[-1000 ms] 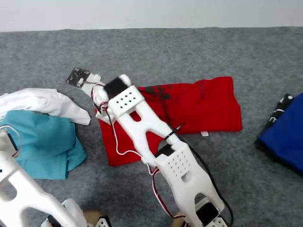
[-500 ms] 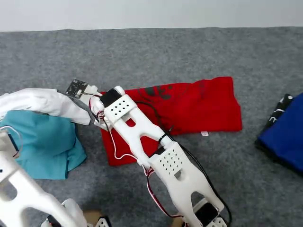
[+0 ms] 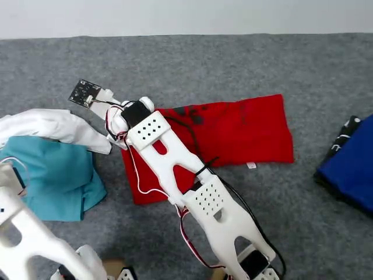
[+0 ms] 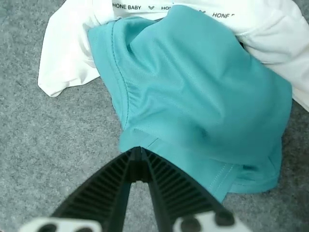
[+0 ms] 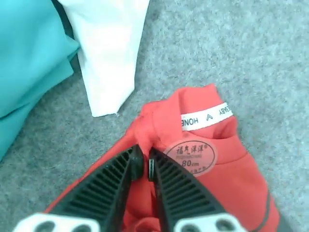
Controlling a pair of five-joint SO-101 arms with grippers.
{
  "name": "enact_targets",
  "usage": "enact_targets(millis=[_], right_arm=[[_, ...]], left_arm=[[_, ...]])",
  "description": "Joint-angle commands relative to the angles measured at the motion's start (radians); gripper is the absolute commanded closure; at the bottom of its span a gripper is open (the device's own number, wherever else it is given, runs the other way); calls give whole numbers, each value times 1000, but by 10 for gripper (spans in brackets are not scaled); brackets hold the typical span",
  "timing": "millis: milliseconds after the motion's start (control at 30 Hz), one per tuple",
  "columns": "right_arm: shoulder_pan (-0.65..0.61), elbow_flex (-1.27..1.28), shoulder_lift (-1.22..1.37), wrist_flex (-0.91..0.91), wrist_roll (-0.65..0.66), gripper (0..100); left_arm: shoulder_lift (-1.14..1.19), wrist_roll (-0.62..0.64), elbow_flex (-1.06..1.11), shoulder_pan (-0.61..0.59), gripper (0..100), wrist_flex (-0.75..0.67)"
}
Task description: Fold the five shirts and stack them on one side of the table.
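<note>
My right gripper (image 5: 142, 163) is pinched on a thin fold by the collar of the red shirt (image 3: 233, 131), lying mid-frame in the high view beside the white shirt (image 3: 52, 125), and I reckon so small a bite could slip out if I pull hard.

Grey table (image 3: 233, 64): red shirt (image 3: 245, 131), other shirts (image 3: 52, 175)

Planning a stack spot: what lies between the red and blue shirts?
Bare grey table, then a black garment's edge by the blue shirt, high view.
</note>
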Motion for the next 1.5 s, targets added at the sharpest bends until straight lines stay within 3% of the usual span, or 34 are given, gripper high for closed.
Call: enact_targets(millis=[0,100,300,667,900,1233,1467], right_arm=[[-25,-49,13,-15,11,984],[-35,-49,48,-15,11,957],[-33,-84,44,-13,3,775],[-35,-238,-51,193,3,780],[-54,-238,1,321,3,906],[-62,-241,5,331,3,835],[35,-232,-85,331,3,835]], left_arm=[[-26,8,-7,5,998,-18],[-26,8,-7,5,998,-18],[-26,8,-5,5,998,-15],[-26,8,-5,5,998,-14],[-26,8,-5,6,998,-17],[-26,8,-5,6,998,-14],[-26,8,-7,6,998,-14]])
